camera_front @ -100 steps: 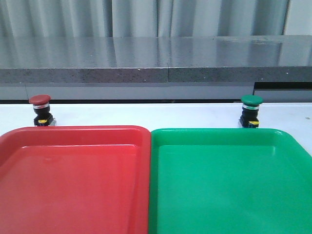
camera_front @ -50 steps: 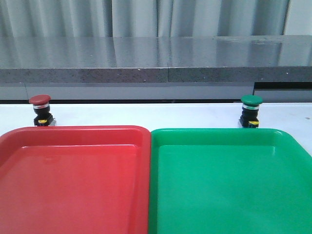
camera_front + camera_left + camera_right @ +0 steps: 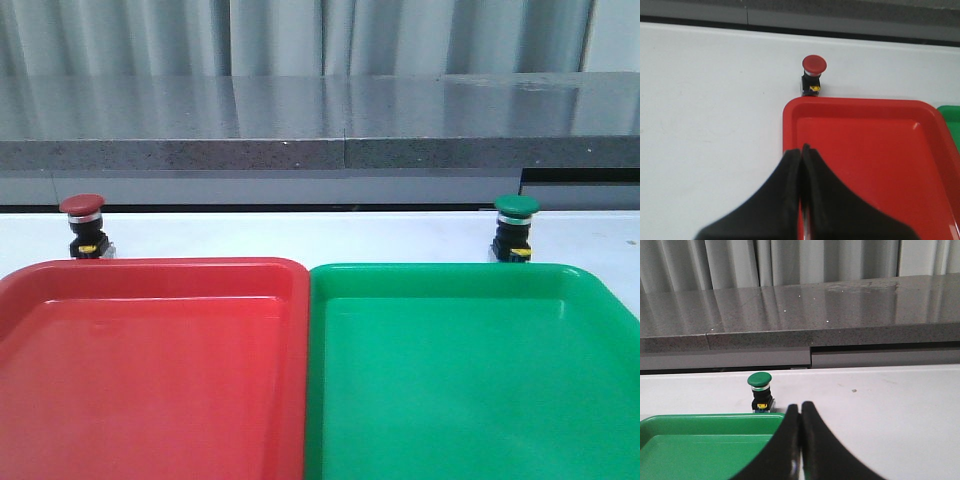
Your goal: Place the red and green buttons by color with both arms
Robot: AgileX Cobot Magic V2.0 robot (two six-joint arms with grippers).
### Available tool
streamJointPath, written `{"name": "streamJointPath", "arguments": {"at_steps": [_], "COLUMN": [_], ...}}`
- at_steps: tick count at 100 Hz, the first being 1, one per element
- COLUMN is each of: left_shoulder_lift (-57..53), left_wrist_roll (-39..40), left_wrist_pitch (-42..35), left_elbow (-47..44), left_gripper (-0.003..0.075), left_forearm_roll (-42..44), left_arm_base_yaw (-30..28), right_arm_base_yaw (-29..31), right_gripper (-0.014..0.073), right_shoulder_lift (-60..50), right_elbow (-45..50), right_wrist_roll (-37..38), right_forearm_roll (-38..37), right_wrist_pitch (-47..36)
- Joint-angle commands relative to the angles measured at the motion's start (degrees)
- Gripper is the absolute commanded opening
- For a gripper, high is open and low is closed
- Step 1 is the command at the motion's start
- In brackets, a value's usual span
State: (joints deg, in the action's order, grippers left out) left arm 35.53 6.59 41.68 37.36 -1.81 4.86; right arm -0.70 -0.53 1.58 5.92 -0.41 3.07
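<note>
The red button stands upright on the white table behind the red tray's far left corner; it also shows in the left wrist view. The green button stands upright behind the green tray's far right side, and shows in the right wrist view. My left gripper is shut and empty above the red tray's near left edge. My right gripper is shut and empty beside the green tray's right end, short of the green button. Neither arm shows in the front view.
The red tray and green tray lie side by side, touching, and hold nothing. A grey stone ledge runs along the back of the table, with curtains behind it.
</note>
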Motion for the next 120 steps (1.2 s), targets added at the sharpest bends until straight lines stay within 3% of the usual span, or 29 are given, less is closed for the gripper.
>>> {"name": "streamJointPath", "arguments": {"at_steps": [1, 18, 25, 32, 49, 56, 86, 120], "left_shoulder_lift": [1.2, 1.2, 1.2, 1.2, 1.1, 1.1, 3.5, 22.5], "left_wrist_roll": [0.4, 0.3, -0.1, -0.1, -0.1, -0.1, -0.1, -3.0], "left_wrist_pitch": [-3.0, -2.8, -2.1, -1.4, -1.0, -1.0, -4.3, -5.9], "left_elbow": [2.0, 2.0, 2.0, 2.0, 2.0, 2.0, 3.1, 14.5], "left_gripper": [-0.0019, -0.0015, 0.0024, 0.012, 0.0498, 0.0582, 0.0596, 0.0585], "left_forearm_roll": [-0.7, -0.7, -0.7, -0.7, -0.3, -0.3, -2.9, -3.2], "left_arm_base_yaw": [-0.1, -0.1, -0.1, -0.1, -0.1, -0.1, -0.1, -0.1], "right_arm_base_yaw": [0.0, 0.0, 0.0, 0.0, 0.0, 0.0, 0.0, 0.0], "right_gripper": [-0.0067, -0.0067, -0.0067, -0.0067, -0.0067, -0.0067, -0.0067, -0.0067], "right_shoulder_lift": [-1.3, -1.3, -1.3, -1.3, -1.3, -1.3, -1.3, -1.3], "right_elbow": [-0.8, -0.8, -0.8, -0.8, -0.8, -0.8, -0.8, -0.8], "right_wrist_roll": [-0.1, -0.1, -0.1, -0.1, -0.1, -0.1, -0.1, -0.1], "right_forearm_roll": [-0.6, -0.6, -0.6, -0.6, -0.6, -0.6, -0.6, -0.6], "right_wrist_pitch": [-4.8, -4.8, -4.8, -4.8, -4.8, -4.8, -4.8, -4.8]}}
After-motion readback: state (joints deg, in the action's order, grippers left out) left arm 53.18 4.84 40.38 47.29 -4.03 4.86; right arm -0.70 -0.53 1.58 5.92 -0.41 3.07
